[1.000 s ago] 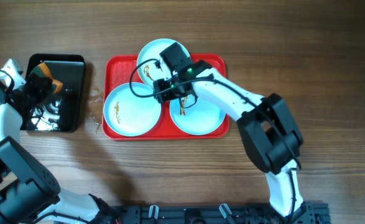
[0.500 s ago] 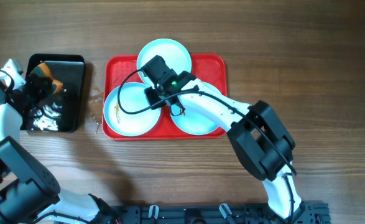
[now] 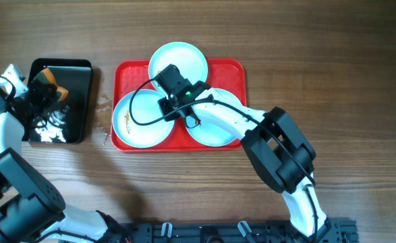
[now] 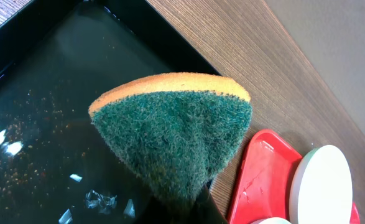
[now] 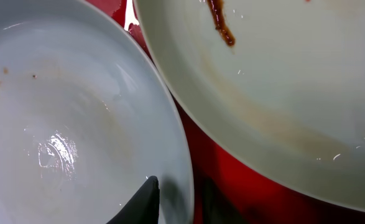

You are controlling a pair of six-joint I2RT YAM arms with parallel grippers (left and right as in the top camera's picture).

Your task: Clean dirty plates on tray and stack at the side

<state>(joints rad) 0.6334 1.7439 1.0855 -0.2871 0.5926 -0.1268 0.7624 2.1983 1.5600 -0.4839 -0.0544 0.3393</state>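
Observation:
Three white plates lie on the red tray (image 3: 235, 73): a top plate (image 3: 185, 57), a left plate (image 3: 138, 125) and a right plate (image 3: 218, 129), each with a brownish smear. My right gripper (image 3: 165, 102) is down on the left plate's upper right rim. In the right wrist view the gripper (image 5: 179, 194) is closing on that rim, with one finger (image 5: 146, 200) inside the left plate (image 5: 70, 124) and the other hidden below it. The top plate (image 5: 281, 81) lies just beyond. My left gripper (image 3: 39, 89) holds a green and yellow sponge (image 4: 176, 127) above the black tray.
The small black tray (image 3: 84, 73) stands left of the red one, with water and specks in its bottom (image 4: 27, 118). Bare wooden tabletop (image 3: 332, 67) lies to the right of the red tray and behind it.
My right gripper has moved down to the left plate's rim, and its jaws have narrowed onto it. The left arm and sponge have not moved.

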